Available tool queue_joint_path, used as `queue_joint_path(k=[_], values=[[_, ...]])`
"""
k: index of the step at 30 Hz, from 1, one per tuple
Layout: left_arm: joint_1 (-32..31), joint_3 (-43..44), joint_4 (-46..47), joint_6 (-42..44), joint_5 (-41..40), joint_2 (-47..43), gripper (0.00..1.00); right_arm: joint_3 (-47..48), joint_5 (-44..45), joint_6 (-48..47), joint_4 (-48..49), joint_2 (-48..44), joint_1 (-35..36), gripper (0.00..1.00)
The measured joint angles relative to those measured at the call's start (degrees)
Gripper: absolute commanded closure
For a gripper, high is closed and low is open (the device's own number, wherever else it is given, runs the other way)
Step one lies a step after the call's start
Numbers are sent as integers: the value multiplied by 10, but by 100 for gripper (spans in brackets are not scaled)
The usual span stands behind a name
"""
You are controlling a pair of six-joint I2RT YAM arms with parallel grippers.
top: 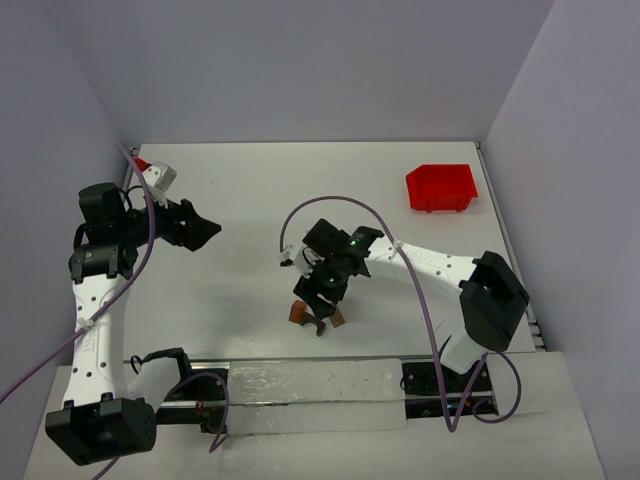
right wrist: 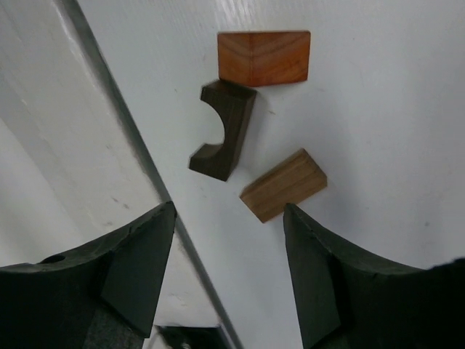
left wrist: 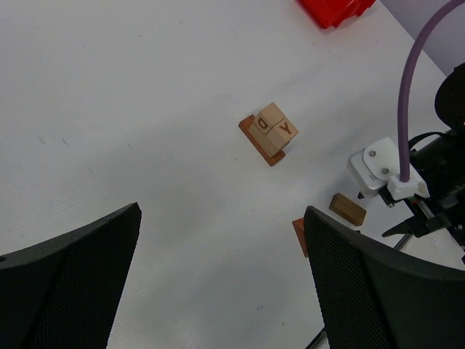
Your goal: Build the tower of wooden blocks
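Top external view had the left gripper (top: 208, 232) up at the left side of the bench (top: 250, 190), well apart from the wood. Left wrist view backed that up: its fingers (left wrist: 80, 283) stood wide apart with nothing between them, hanging over bare bench.

Ahead of them in that view sat the tower (left wrist: 269, 131). It was low, 2 tan lettered cubes side by side on a reddish-brown base, standing alone. Down to its right lay a tan bar (left wrist: 346, 209) and the corner of a reddish-brown block (left wrist: 298, 236), both close by the right arm's wrist.

Across to the middle, seen from above, the right gripper (top: 322, 292) pointed down over 3 loose wood blocks (top: 299, 313) near the front edge of the bench. Right wrist view gave the close look. Its fingers (right wrist: 138, 269) were spread and held nothing. Below them the reddish-brown block lay at the top, and the dark arch (right wrist: 225, 131) was touching or very nearly touching its lower left corner. The tan bar lay just beside the arch's lower end, with a small gap. None of the 3 sat between the fingers.

Far right at the back, the red bin (top: 441, 187) sat well apart from all the wood.
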Motion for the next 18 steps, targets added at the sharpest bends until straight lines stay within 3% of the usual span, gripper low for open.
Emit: queue_joint_path(k=[10,11,13,18], values=[[-12,0,11,-11,-3,0,1,-77,16,-205,25,-91,-40,21],[-12,0,11,-11,-4,0,1,-86,16,-224,31,-102,-44,17],[-13,0,11,-11,-4,0,1,-103,15,-265,39,-121,-50,1],[-14,0,11,-11,-4,0,1,-123,4,-348,48,-125,-53,0]])
